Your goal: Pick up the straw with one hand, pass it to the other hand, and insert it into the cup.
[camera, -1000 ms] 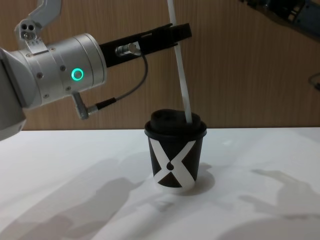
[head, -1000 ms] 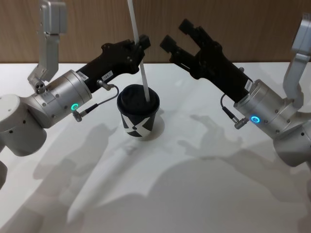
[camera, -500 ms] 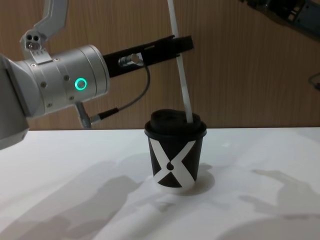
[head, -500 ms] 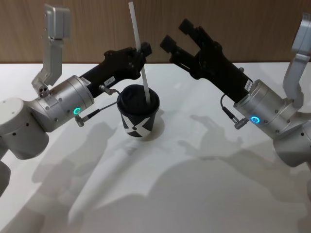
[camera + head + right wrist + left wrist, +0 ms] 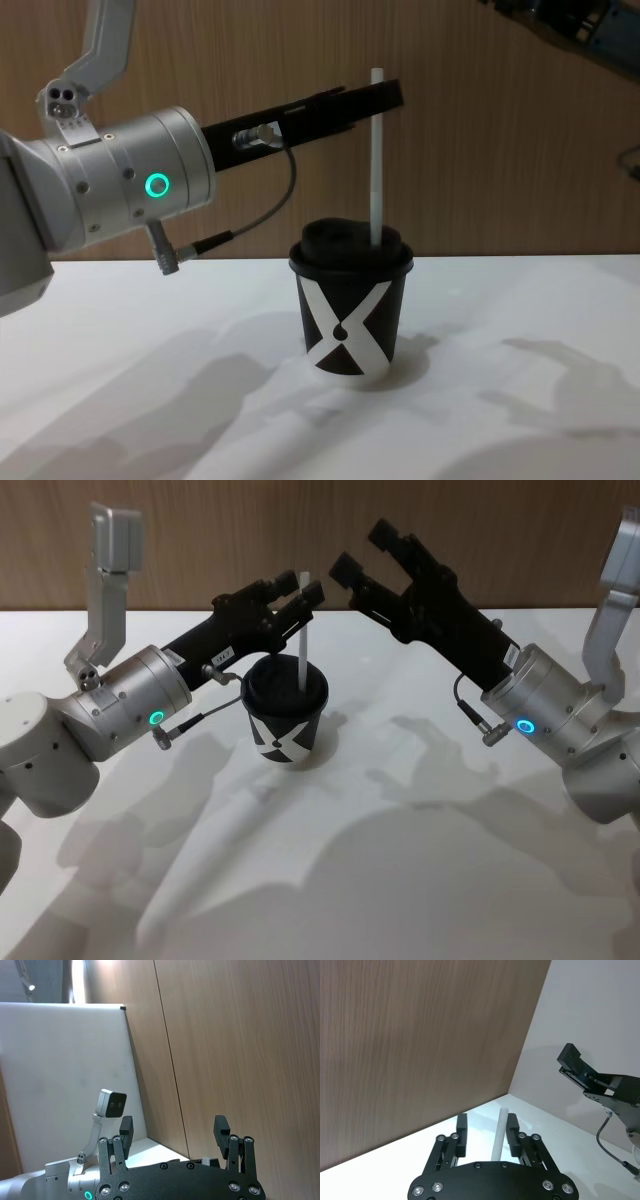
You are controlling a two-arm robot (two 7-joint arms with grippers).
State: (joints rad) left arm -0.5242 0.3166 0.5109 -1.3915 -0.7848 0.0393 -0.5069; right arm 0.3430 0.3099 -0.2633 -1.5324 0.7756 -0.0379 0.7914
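Left claw (image 5: 297, 596) open around straw (image 5: 377, 160) standing in cup (image 5: 351, 320).

A plain white desk (image 5: 420, 880) is seen from above, its matte surface crossed by soft grey shadows. Behind it, a wall (image 5: 200, 540) panelled in brown wood grain runs along the far edge. The same wood panelling (image 5: 500, 150) is seen behind the desk (image 5: 520, 400) from the front. In the left wrist view, a plain white wall (image 5: 590, 1010) meets the wood panelling (image 5: 410, 1035) at a corner.
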